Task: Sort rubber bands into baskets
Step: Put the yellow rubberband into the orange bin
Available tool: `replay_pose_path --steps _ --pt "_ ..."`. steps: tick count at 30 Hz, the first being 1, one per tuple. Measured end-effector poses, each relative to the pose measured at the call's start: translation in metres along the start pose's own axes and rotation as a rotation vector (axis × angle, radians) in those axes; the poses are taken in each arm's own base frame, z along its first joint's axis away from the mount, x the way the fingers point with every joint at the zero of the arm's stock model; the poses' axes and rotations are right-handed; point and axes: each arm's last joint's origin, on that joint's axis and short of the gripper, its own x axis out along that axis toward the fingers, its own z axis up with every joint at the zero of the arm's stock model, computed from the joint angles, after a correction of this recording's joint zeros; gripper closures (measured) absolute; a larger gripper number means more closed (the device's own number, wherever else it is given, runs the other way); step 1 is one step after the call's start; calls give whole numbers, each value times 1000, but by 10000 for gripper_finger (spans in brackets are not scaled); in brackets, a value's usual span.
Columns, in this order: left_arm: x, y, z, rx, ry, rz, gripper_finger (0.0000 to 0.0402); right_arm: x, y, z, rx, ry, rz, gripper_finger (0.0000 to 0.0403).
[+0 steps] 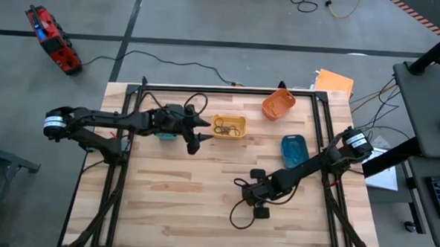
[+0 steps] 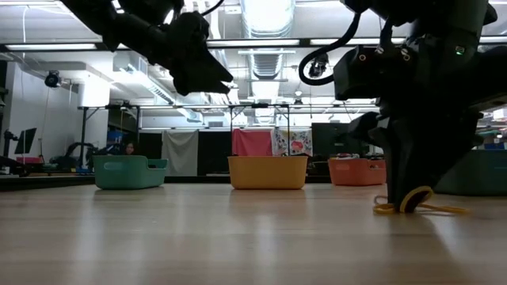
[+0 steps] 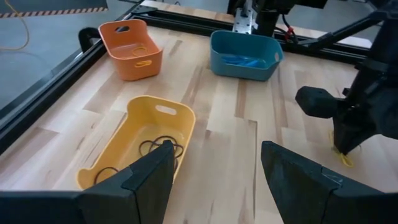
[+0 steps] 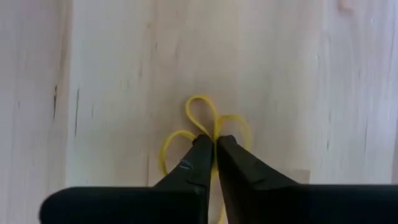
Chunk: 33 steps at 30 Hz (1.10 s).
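The right gripper (image 4: 214, 144) pinches a yellow rubber band (image 4: 202, 127) shut. Lift slowly, then carry it toward eleven o'clock, to the yellow basket (image 1: 240, 132).

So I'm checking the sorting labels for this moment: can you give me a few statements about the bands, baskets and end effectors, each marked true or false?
1. The right end effector is shut on a yellow band on the table. True.
2. The left end effector is shut on a dark band. False: it is open, holds nothing and hangs above the table beside the yellow basket.
3. The yellow basket holds dark bands. True.
4. The orange basket stands at the table's middle. False: it is at the far edge.
5. The blue basket is tipped over. False: it stands upright.
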Motion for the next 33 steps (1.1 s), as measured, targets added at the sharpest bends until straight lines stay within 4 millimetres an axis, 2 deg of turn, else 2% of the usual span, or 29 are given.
replay_pose_path --steps 6,11,14,21,26,33 --pt "0 -4 -1 7 10 -14 178 -11 1 2 -16 -28 11 393" --pt "0 -8 -2 12 20 -24 178 -36 -3 4 -18 -90 -4 394" --pt "0 -8 -2 12 20 -24 178 -60 -12 8 27 -144 -42 394" --pt "0 -8 -5 9 47 -24 178 -104 -45 16 79 -159 -169 394" --pt "-2 -9 -3 20 40 -27 178 -126 -73 28 49 -212 -234 394" --pt "-9 -10 1 40 22 -29 178 -163 -129 51 67 -308 -322 394"
